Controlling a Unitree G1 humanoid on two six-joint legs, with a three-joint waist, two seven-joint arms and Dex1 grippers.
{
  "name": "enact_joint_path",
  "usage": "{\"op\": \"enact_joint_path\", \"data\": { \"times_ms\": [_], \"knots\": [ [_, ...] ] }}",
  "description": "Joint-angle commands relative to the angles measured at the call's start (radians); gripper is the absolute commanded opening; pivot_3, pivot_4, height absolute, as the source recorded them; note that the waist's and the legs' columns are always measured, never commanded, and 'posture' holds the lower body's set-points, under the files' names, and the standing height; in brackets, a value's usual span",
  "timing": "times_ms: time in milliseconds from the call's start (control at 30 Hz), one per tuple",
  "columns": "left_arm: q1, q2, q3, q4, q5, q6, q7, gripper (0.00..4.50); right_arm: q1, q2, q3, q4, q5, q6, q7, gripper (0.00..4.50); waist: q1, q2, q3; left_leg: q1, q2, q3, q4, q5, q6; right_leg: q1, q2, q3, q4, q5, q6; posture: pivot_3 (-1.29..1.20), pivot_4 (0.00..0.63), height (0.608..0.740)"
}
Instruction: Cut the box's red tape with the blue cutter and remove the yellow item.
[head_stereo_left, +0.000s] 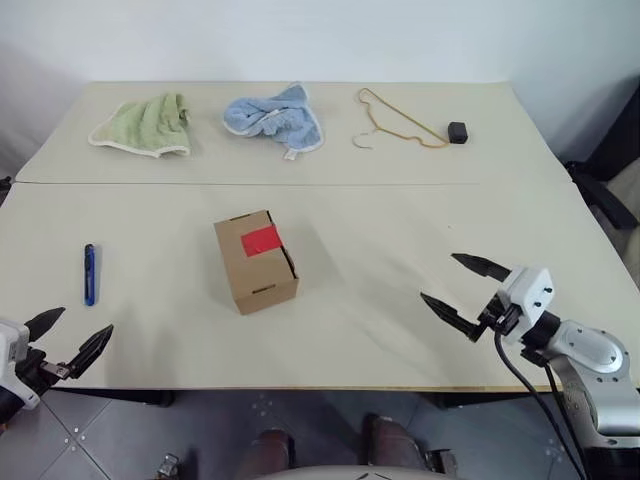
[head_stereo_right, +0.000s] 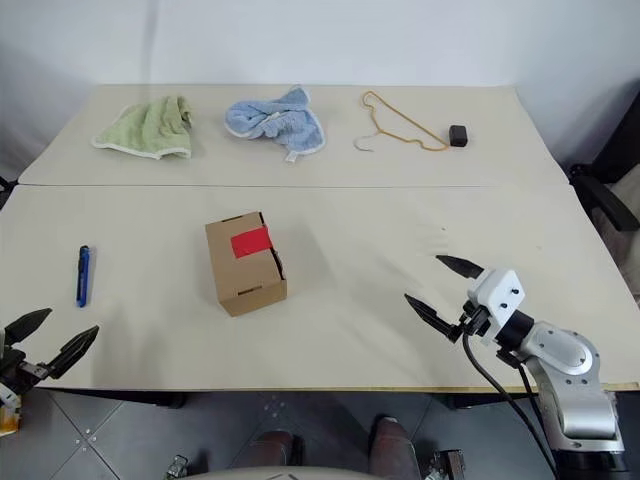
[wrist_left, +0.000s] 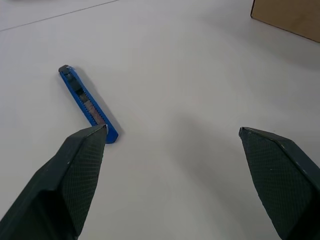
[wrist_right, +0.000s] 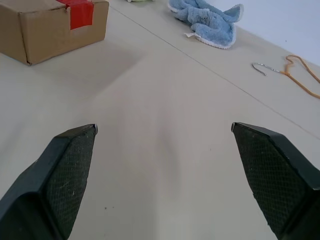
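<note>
The step in hand looks like fetching the blue cutter (head_stereo_left: 89, 274), since the red tape (head_stereo_left: 261, 240) on the box (head_stereo_left: 256, 261) is uncut. The cutter lies flat on the table (head_stereo_left: 380, 220), well to the left of the box, its length running away from the near edge. The left gripper (head_stereo_left: 70, 340) hovers just nearer than the cutter, fingers spread wide and empty. To do this well, it should advance over the cutter's middle, turn so the fingers straddle its narrow width, then lower and pinch. The right gripper (head_stereo_left: 466, 292), also spread and empty, waits right of the box and could steady it. The yellow item is presumably inside; I cannot tell.
</note>
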Motion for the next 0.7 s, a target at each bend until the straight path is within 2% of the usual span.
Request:
{"op": "enact_joint_path", "data": {
  "times_ms": [33,267,333,433,500,700],
  "knots": [
    [0.01,-0.003,0.028,-0.037,-0.014,0.002,0.013,4.47,-0.015,-0.001,0.004,-0.011,0.004,0.005,-0.002,4.5,0.0,0.0,0.0,0.0,0.0,0.0,0.0,0.0,0.0,0.0,0.0,0.0,0.0,0.0,0.0,0.0,0.15,0.74],
    [-0.026,0.01,0.003,-0.094,-0.065,0.07,0.005,4.47,-0.062,0.009,0.052,-0.046,0.029,0.059,-0.002,4.5,0.0,0.0,0.0,0.0,0.0,0.0,0.0,0.0,0.0,0.0,0.0,0.0,0.0,0.0,0.0,0.0,0.15,0.74],
    [-0.053,0.014,-0.006,-0.113,-0.079,0.098,0.011,4.07,-0.084,0.01,0.082,-0.065,0.032,0.087,0.006,4.5,0.0,0.0,0.0,0.0,0.0,0.0,0.001,0.0,0.0,0.0,0.0,0.0,0.001,0.0,0.0,0.0,0.15,0.74],
    [-0.113,0.009,-0.082,-0.188,-0.062,0.159,0.06,3.21,-0.155,0.045,0.182,-0.075,-0.032,0.146,-0.039,3.86,0.0,0.0,0.0,0.0,0.0,0.0,0.001,0.0,0.0,0.0,0.0,0.0,0.001,0.0,0.0,0.0,0.15,0.74],
    [-0.142,0.001,-0.125,-0.226,-0.053,0.196,0.093,2.57,-0.21,0.082,0.261,-0.055,-0.105,0.169,-0.075,3.16,-0.001,0.0,0.0,0.0,0.0,-0.001,0.002,0.0,-0.001,0.0,0.0,0.0,0.002,0.0,0.0,0.0,0.15,0.74],
    [-0.27,-0.035,-0.372,-0.266,0.061,0.285,0.197,0.64,-0.412,0.236,0.444,0.132,-0.306,0.174,-0.187,1.08,-0.005,0.0,0.0,-0.001,-0.001,-0.001,0.002,0.001,-0.002,-0.003,0.0,0.0,0.005,0.0,0.0,0.0,0.15,0.74]
  ]
}}
